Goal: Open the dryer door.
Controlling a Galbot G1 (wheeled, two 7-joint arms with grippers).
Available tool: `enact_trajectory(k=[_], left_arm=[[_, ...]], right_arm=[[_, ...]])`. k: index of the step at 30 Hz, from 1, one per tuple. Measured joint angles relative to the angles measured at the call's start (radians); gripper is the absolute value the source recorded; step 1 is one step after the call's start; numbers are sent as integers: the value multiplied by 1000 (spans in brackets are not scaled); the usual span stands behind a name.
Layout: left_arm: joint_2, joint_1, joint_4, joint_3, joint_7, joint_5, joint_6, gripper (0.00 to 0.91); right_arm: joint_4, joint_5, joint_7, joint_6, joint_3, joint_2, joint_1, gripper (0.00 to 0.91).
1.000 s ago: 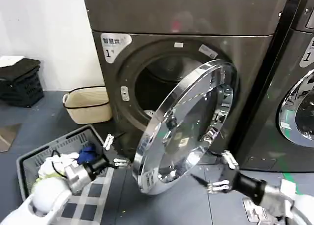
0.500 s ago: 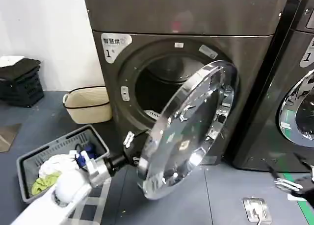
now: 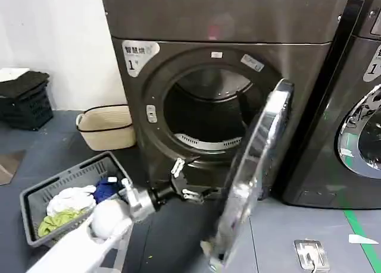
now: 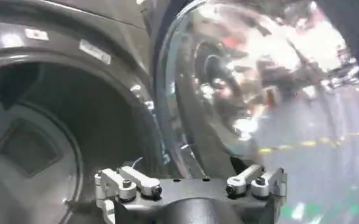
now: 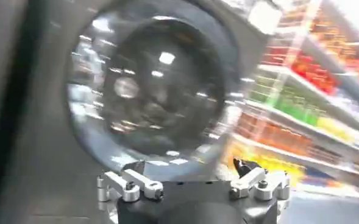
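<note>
Chrome-rimmed dryer door (image 3: 253, 178) stood wide open, edge-on at centre-right.
Left gripper (image 3: 186, 181), fingers spread and empty, hovered below the dryer's (image 3: 226, 53) dark round opening.

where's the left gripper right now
In the head view, the left gripper is open, low in front of the dark grey dryer, just left of the swung-out chrome-rimmed dryer door.

White sticker (image 3: 139, 52), upper left of dryer (image 3: 178, 77) front: "1", Chinese characters unreadable.
</note>
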Motion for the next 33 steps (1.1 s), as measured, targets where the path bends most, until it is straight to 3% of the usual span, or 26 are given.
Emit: enact_trajectory(k=[33], left_arm=[[-258,-341,245,387,-18,10,-6,907]], right_arm=[[-111,-14,100,22,291,206,23,907]])
